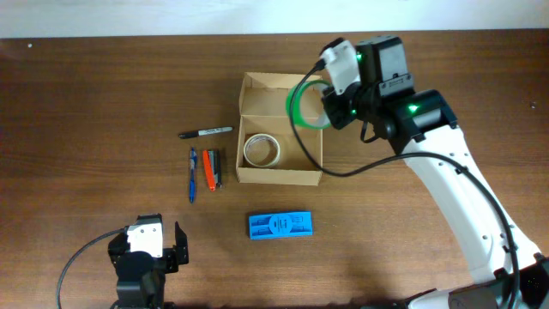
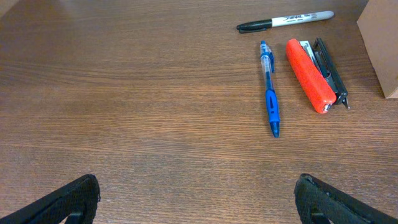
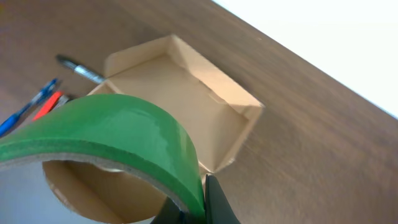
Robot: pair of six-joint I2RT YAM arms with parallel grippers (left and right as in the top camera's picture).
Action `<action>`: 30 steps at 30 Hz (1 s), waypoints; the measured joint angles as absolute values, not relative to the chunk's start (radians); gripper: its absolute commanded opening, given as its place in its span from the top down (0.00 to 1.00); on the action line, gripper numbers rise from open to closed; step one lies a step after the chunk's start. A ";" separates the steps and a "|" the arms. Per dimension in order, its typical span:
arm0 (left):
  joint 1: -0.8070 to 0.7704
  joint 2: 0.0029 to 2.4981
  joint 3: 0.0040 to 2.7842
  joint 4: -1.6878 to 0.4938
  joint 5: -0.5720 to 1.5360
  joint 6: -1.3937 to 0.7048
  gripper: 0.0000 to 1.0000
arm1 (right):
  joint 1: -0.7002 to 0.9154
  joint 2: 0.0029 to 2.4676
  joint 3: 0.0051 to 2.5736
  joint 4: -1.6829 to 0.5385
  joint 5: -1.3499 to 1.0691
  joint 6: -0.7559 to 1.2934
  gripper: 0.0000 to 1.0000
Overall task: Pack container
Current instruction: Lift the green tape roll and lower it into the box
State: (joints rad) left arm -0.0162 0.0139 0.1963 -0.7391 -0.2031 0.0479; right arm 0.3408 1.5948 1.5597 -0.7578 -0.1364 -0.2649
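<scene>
The container (image 1: 250,100) is an open tan cardboard box at mid-table, with a white tape roll (image 1: 261,150) lying inside its near part. My right gripper (image 1: 324,105) is shut on a green tape roll (image 1: 299,101) and holds it above the box's right side. In the right wrist view the green roll (image 3: 112,134) fills the foreground over the open box (image 3: 186,81). My left gripper (image 1: 146,249) is open and empty near the front left; its fingers (image 2: 196,202) show over bare wood.
A black marker (image 1: 206,131), a blue pen (image 1: 192,174), an orange stapler (image 1: 207,169) and a black tool (image 1: 218,167) lie left of the box. A flat blue packet (image 1: 280,226) lies in front of it. The box corner (image 2: 380,43) shows in the left wrist view.
</scene>
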 measured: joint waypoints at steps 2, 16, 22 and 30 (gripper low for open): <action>-0.016 0.014 0.196 -0.739 -0.203 0.048 0.00 | 0.347 1.595 1.560 -0.759 -0.167 -0.315 0.97; -0.016 0.014 0.196 -0.739 -0.203 0.048 0.01 | 0.348 1.746 1.657 -0.879 -0.173 -0.518 0.97; -0.016 0.014 0.196 -0.739 -0.203 0.048 0.01 | 0.349 1.830 1.795 -0.992 -0.164 -0.553 0.97; -0.016 0.014 0.196 -0.739 -0.203 0.048 0.00 | 0.377 1.892 1.810 -1.028 -0.136 -0.598 0.97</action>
State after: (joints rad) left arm -0.0162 0.0135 0.1959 -0.7391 -0.2031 0.0479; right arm 0.3771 1.8915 1.8103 -1.0279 -0.1360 -0.5980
